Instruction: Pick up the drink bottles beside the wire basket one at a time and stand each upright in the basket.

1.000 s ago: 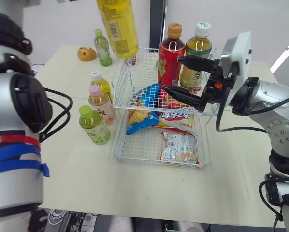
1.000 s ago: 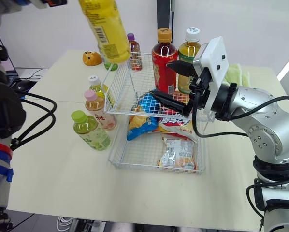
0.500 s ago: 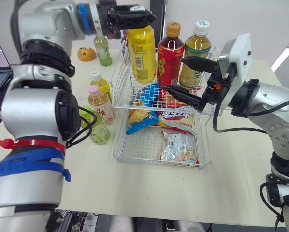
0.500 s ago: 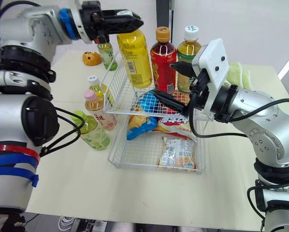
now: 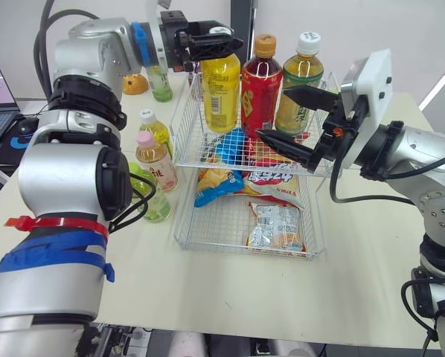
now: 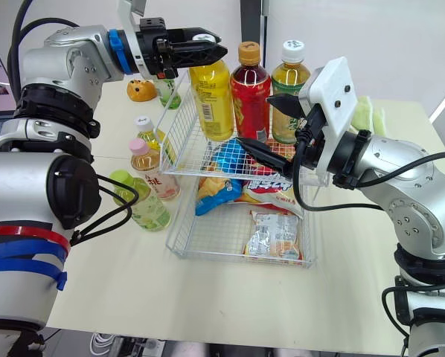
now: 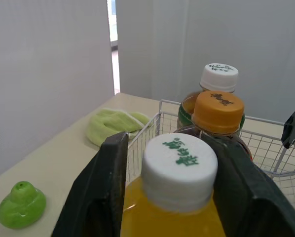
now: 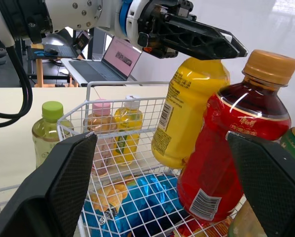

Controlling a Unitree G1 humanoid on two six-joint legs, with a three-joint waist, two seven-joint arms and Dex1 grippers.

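Left eye view: the wire basket (image 5: 184, 123) is seen at frame centre with three bottles standing upright in its upper tier, namely the yellow bottle (image 5: 221, 85), the red bottle (image 5: 262, 85) and the green tea bottle (image 5: 301, 82). The yellow bottle is straddled at its cap by the left gripper (image 7: 179, 168), which reaches in from the upper left. A thin gap is seen beside the cap in the left wrist view, so the hold is judged loosened and the bottle seated. The right gripper (image 5: 271, 111) is held spread wide and empty at centre right, just in front of the upper tier. Four bottles are counted outside the basket at left of frame: the pale-green-capped bottle (image 5: 144, 195), the pink-capped bottle (image 5: 155, 160), the white-capped bottle (image 5: 154, 126) and the small green bottle (image 5: 159, 74) further back. The task is therefore judged a little under half done. Green characters are printed on the yellow bottle's white cap, and a barcode is carried on its label. White characters are noted on the blue snack bag (image 5: 234, 147). None of this print can be read.
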